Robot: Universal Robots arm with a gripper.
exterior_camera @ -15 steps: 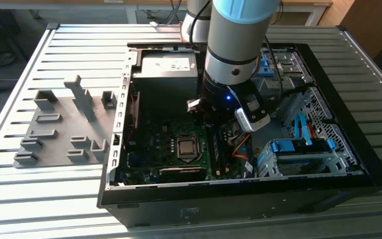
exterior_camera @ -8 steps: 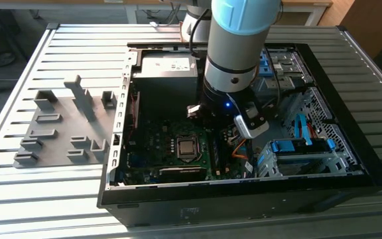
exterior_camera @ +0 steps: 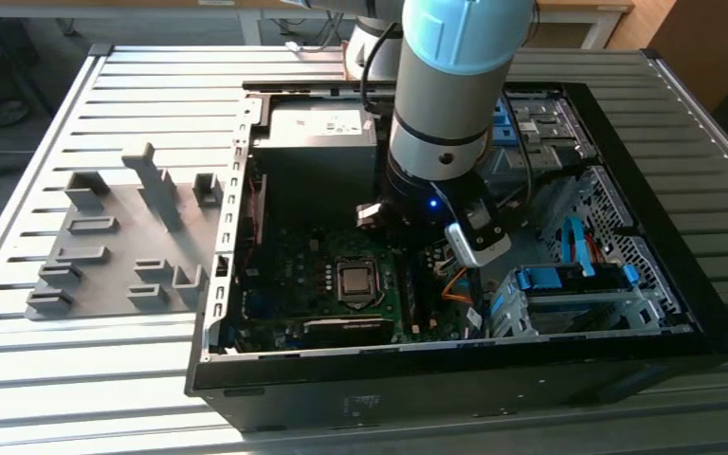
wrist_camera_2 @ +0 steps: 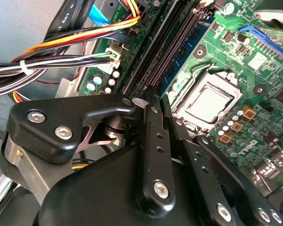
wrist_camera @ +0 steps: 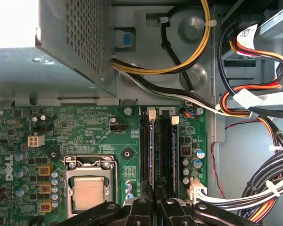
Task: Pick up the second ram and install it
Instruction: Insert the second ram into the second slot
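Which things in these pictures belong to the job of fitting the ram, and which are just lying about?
Part of the job:
- gripper, low over the motherboard
- ram stick, standing in the memory slots in line with the gripper

Lying about:
- grey fixture plate, beside the case
- power supply box
- cable bundle
- blue drive-bay clips
- processor socket

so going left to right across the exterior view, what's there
grey fixture plate → power supply → arm with gripper over the motherboard → blue drive clips
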